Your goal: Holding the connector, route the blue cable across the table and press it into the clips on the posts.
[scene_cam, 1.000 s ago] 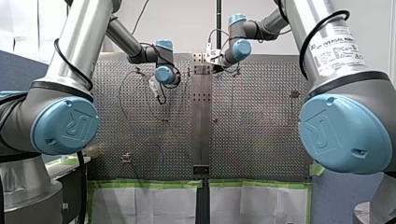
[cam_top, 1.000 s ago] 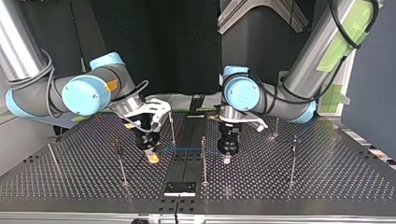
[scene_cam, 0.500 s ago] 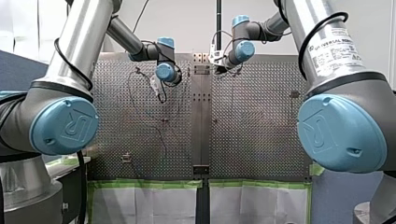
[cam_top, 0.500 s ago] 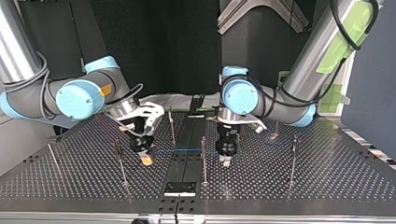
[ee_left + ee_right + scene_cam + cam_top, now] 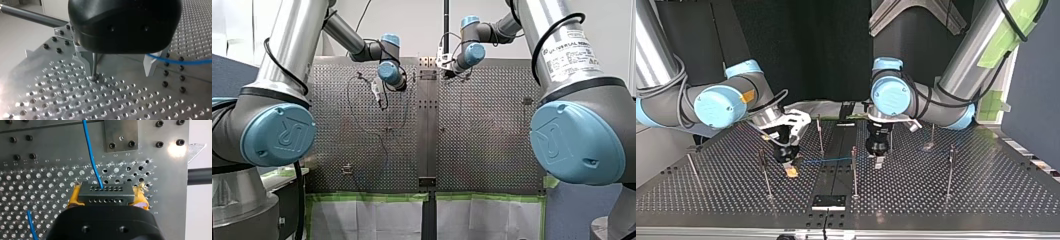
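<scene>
Right claw [image 5: 792,169] has slid toward the top view's left, left claw [image 5: 878,160] has drawn back a little | right claw clamped on connector [image 5: 105,193] between yellow pads [image 5: 75,198] | left claw fingers [image 5: 150,65] apart | blue cable [image 5: 828,160] stretched between both claws, above desk [image 5: 936,200]

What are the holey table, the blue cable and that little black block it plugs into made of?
The table looks like bare grey metal, with glare off it. The blue cable likely has a smooth plastic jacket, evenly coloured. The connector: probably matte black moulded plastic, with neat rows of holes.
</scene>
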Tool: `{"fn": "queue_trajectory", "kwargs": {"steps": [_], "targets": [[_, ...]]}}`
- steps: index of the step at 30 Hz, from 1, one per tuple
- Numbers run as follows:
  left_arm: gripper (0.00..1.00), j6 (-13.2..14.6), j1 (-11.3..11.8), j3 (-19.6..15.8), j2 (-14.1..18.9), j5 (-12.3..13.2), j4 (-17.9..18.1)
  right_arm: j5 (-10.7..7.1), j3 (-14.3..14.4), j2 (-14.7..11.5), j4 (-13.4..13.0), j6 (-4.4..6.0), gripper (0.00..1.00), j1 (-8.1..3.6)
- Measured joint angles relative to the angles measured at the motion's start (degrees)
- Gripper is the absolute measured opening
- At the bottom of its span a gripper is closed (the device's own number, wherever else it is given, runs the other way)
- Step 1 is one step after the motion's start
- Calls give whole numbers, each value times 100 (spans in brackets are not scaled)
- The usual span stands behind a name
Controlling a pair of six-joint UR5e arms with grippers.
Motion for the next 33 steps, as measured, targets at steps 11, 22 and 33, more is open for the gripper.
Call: {"fn": "queue_trajectory", "kwargs": {"steps": [11, 22, 33], "targets": [[100, 103, -238, -91, 451, -9, -530, 0, 0, -50, 5, 22, 0, -4], [100, 154, -460, -361, 905, -9, -684, -1, 0, -165, 14, 76, 0, -40], [100, 263, -919, -320, 1033, -250, -415, 23, 6, -330, 82, 158, 0, -101]]}}
